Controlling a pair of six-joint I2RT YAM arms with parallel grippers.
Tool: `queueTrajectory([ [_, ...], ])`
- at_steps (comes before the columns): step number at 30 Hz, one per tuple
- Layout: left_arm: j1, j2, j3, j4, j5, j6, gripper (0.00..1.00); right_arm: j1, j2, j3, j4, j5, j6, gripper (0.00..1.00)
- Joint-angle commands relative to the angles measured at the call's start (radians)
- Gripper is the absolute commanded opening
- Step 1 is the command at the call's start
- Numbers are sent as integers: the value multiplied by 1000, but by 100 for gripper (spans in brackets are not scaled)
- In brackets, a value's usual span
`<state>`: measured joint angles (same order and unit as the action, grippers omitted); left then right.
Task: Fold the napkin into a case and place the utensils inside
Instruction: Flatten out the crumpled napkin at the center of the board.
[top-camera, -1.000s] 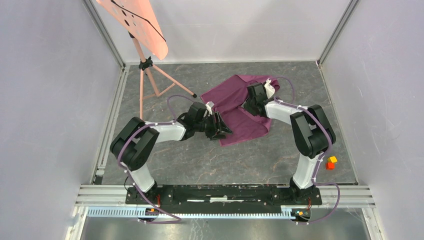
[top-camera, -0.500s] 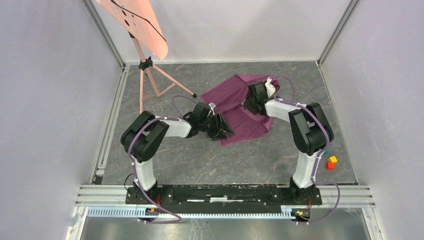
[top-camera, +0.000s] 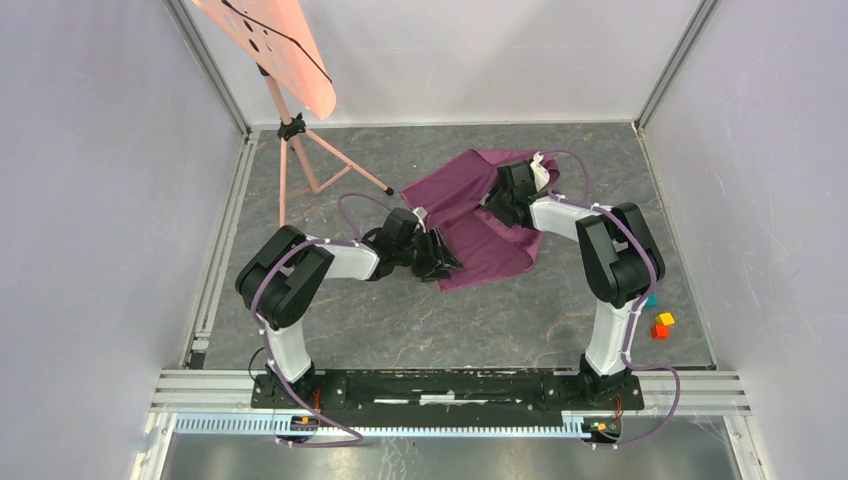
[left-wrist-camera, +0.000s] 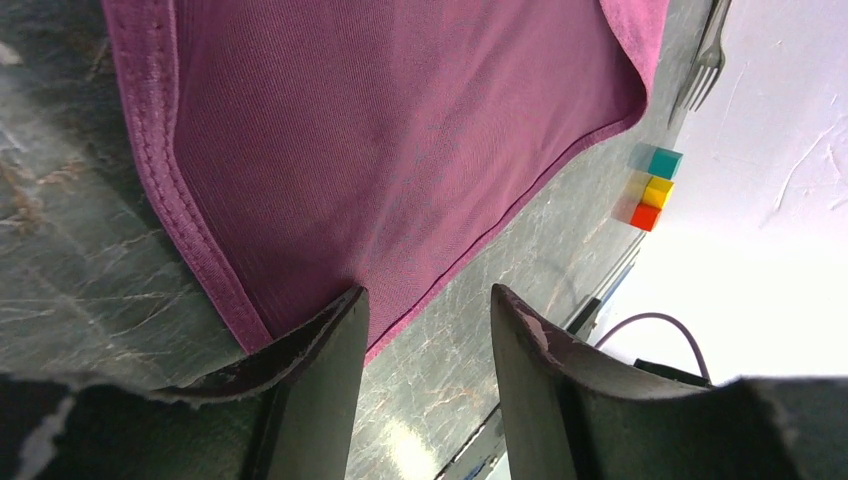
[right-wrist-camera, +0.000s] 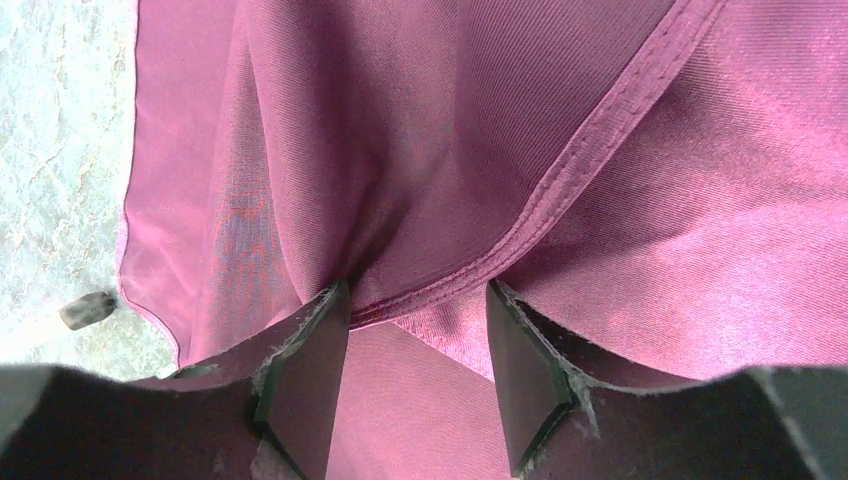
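Note:
The plum-maroon napkin (top-camera: 470, 215) lies rumpled on the grey marbled table, partly folded over itself. My left gripper (top-camera: 443, 262) (left-wrist-camera: 428, 295) is open at the napkin's near left corner. One finger lies over the cloth's hem, with bare table between the jaws. My right gripper (top-camera: 503, 200) (right-wrist-camera: 418, 290) is open low over the napkin (right-wrist-camera: 450, 120), and a raised hemmed fold lies loose between its fingers. A metal fork (left-wrist-camera: 705, 60) lies beyond the napkin (left-wrist-camera: 400, 130) by the wall in the left wrist view.
A salmon music stand (top-camera: 270, 40) on a tripod (top-camera: 300, 165) stands at the back left; one leg's foot (top-camera: 388, 190) (right-wrist-camera: 88, 310) ends near the napkin. Small teal, yellow and orange cubes (top-camera: 660, 325) (left-wrist-camera: 655, 185) sit near the right wall. Grey walls enclose the table.
The right gripper's jaws have widened over the napkin fold. The left arm has swung its elbow slightly right, with its gripper staying at the napkin's corner.

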<state>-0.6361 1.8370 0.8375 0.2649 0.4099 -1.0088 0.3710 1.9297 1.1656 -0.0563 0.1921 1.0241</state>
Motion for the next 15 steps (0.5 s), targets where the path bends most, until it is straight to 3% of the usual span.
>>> queueTrajectory([
  [1,3,5,-58,-74,-111,43,57,-8,-28,13,20,14,8,59],
  [5,3,5,-68,-59,-99,36,56,-7,-2,9,49,-4,24,58],
  [11,5,1,-75,-65,-101,37,56,-7,60,49,37,-17,30,45],
  [13,9,-1,-82,-73,-112,36,56,-7,51,58,28,-18,-1,31],
  [15,26,-7,-101,-76,-126,36,56,-8,32,74,0,-26,-64,10],
])
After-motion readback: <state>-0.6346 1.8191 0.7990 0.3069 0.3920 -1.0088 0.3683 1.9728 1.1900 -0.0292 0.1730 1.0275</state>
